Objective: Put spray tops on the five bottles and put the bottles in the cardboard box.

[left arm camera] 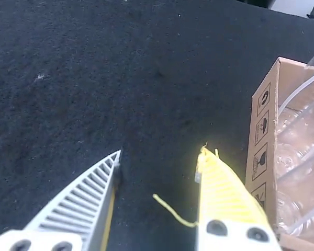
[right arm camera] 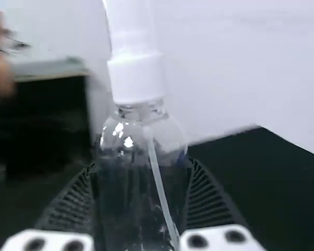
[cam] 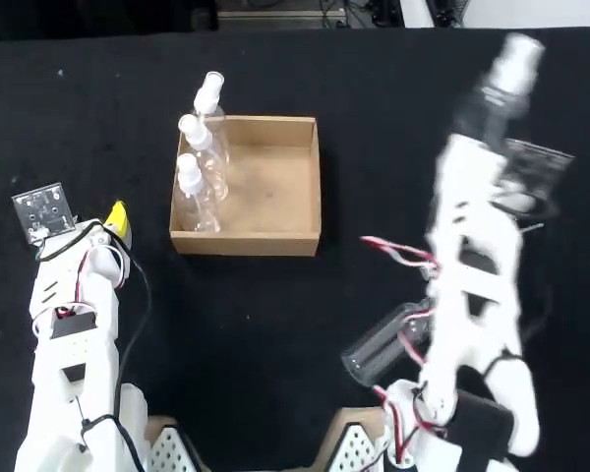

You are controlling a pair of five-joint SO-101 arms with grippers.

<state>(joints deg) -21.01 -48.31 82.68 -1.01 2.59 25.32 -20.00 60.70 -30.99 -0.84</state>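
Overhead, bottle (cam: 492,93) blurry in right tool (right arm camera: 141,168).

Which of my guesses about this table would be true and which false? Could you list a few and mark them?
1. The cardboard box holds three capped bottles, lying along one wall. True.
2. The right gripper is empty. False: it is shut on a raised bottle that carries a spray top.
3. The left gripper is open over the black table, beside the box. True.
4. Every bottle is in the box. False: besides the raised bottle, a loose bottle lies on the table near the right arm's base.
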